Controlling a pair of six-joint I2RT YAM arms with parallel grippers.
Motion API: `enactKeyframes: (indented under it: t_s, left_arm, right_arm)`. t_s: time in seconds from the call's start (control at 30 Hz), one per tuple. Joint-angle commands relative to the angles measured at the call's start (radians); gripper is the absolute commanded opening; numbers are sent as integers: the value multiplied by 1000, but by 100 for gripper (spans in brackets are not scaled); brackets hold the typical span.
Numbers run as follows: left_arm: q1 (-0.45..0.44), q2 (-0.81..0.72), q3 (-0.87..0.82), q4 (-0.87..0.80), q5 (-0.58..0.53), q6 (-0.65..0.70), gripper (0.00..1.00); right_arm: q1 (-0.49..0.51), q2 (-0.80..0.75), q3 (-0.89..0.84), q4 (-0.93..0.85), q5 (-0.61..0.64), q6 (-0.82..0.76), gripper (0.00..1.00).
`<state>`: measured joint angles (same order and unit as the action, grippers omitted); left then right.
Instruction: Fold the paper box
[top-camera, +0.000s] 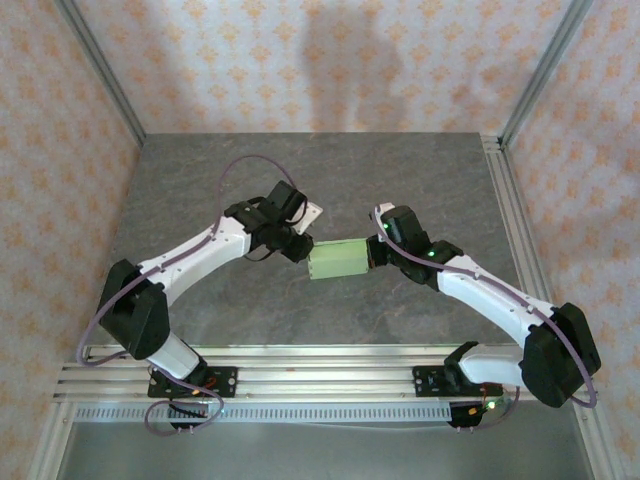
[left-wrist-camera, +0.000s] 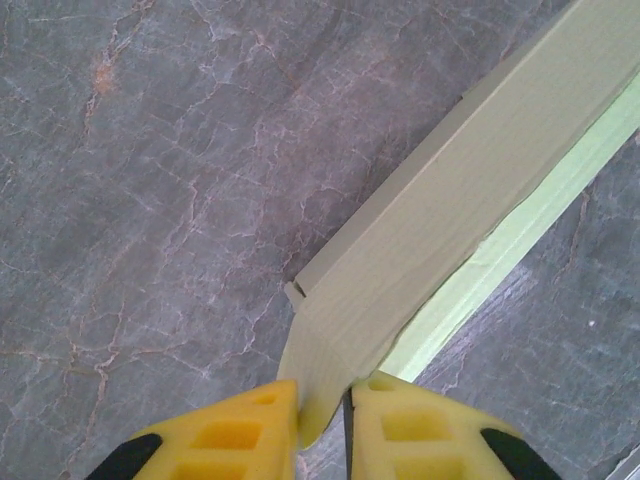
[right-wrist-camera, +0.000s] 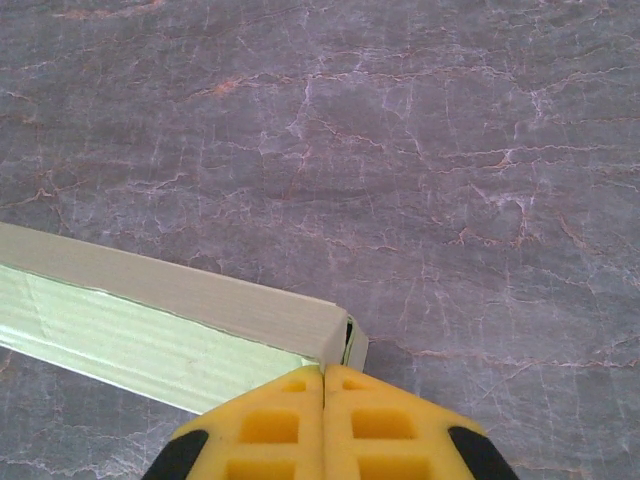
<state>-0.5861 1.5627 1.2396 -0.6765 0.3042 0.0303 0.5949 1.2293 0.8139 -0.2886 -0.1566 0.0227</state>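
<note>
Top external: paper box (top-camera: 340, 260) over grey veined table (top-camera: 330, 170), peach patterned walls (top-camera: 330, 60)

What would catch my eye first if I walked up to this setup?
A pale green paper box is at the middle of the scene, between two white arms reaching in from either side. The yellow left fingers are closing on a flap at one end, and the right fingers are shut at the other end. Beneath is a grey marbled table.
</note>
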Motion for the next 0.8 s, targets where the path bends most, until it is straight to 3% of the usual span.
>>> enactKeyframes:
  t_s: [0.0,0.43,0.77]
  left_arm:
    - [4,9,38,-34,11,-27,17]
    - [3,46,95,-61,6,-213,1]
    - [3,73,119,-60,37,-378,1]
  right_arm:
    - [6,5,31,-28,0,2,0]
    - [7,6,31,-28,-1,-2,0]
    - [8,11,33,-29,-1,-5,0]
